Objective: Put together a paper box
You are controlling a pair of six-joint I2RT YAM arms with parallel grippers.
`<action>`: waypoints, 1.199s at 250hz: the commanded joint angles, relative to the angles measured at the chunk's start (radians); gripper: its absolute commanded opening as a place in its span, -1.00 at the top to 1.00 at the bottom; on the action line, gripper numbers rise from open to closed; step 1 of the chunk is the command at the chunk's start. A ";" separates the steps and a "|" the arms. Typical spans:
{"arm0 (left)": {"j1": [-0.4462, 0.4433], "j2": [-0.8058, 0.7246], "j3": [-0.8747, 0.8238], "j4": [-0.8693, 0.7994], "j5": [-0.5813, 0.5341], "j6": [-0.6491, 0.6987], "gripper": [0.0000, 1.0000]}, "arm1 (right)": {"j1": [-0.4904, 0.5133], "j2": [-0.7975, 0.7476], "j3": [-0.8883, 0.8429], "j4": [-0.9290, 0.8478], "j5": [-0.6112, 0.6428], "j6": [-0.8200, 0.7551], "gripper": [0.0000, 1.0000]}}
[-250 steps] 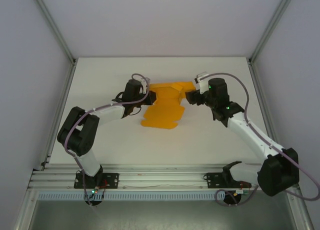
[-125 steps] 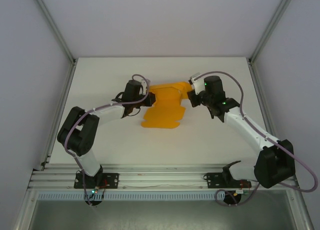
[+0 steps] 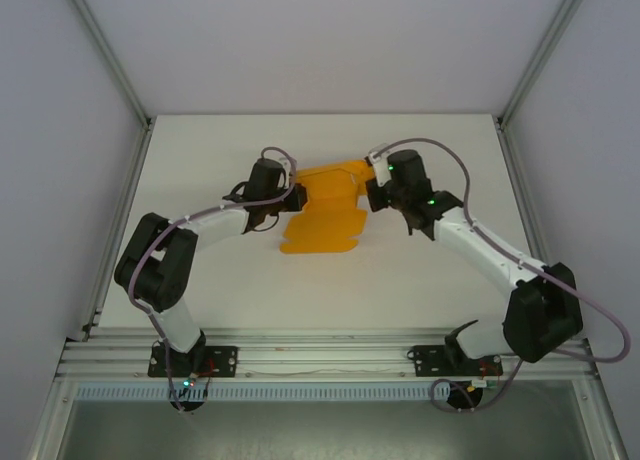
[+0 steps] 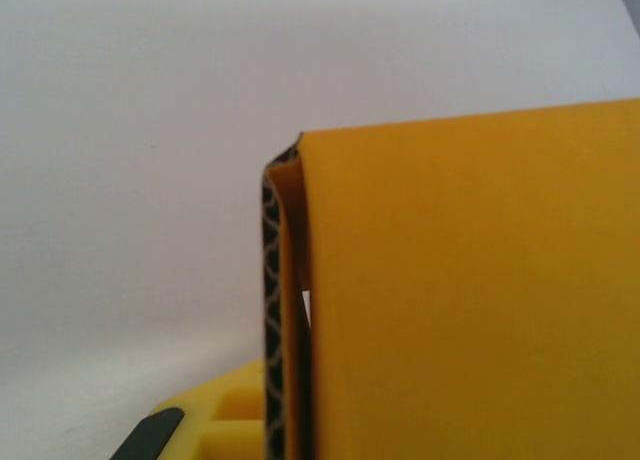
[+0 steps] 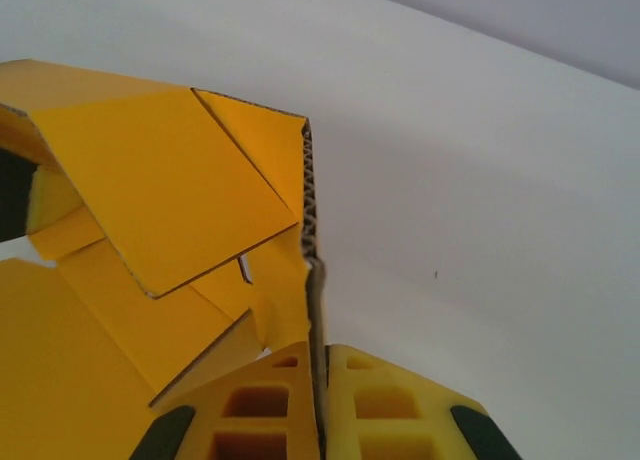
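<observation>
The box, orange card and partly folded, sits on the white surface in its far half, about midway across and between the two arms. Its near panel lies flat on the surface. Its far end is folded up, with flaps raised at both sides.

The left claw is at the box's far left edge. In the left wrist view a raised panel stands upright, its corrugated edge against the yellow pad at lower left. The second pad is hidden behind the card. This claw is pressed together, pinching that panel.

The right claw is at the box's far right corner. Both its pads are closed on the corrugated edge of an upright flap, with the card clamped tight between them. Angled flaps fold inward to the left of that edge.

Both arms reach inward, wrists facing each other across the box. Whether the far end is lifted off the surface cannot be told.
</observation>
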 commanded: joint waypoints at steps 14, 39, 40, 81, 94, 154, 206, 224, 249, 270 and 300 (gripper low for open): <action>-0.033 -0.019 0.062 0.027 0.052 -0.024 1.00 | 0.184 0.113 0.081 -0.002 0.436 0.124 0.98; -0.035 -0.018 0.069 0.015 0.059 -0.020 1.00 | 0.230 0.222 0.186 -0.119 0.689 0.185 1.00; -0.035 -0.018 0.069 0.016 0.059 -0.020 1.00 | 0.231 0.226 0.191 -0.125 0.694 0.188 1.00; -0.039 -0.030 0.059 0.021 0.060 -0.020 1.00 | 0.234 0.322 0.267 -0.170 0.775 0.223 1.00; -0.039 -0.037 0.055 0.026 0.064 -0.019 1.00 | 0.234 0.335 0.262 -0.138 0.775 0.209 1.00; -0.043 -0.054 0.046 0.030 0.071 -0.022 1.00 | 0.234 0.447 0.345 -0.176 0.920 0.194 1.00; -0.044 -0.054 0.048 0.031 0.079 -0.022 1.00 | 0.228 0.438 0.324 -0.160 0.948 0.188 1.00; -0.045 -0.051 0.052 0.033 0.080 -0.023 1.00 | 0.221 0.419 0.303 -0.140 0.891 0.189 1.00; -0.044 -0.048 0.052 0.030 0.077 -0.022 1.00 | 0.215 0.378 0.263 -0.097 0.782 0.172 0.94; -0.044 -0.043 0.050 0.034 0.066 -0.010 1.00 | 0.213 0.339 0.244 -0.096 0.668 0.152 0.74; -0.043 -0.039 0.050 0.028 0.041 0.022 1.00 | 0.205 0.237 0.192 -0.108 0.555 0.134 0.46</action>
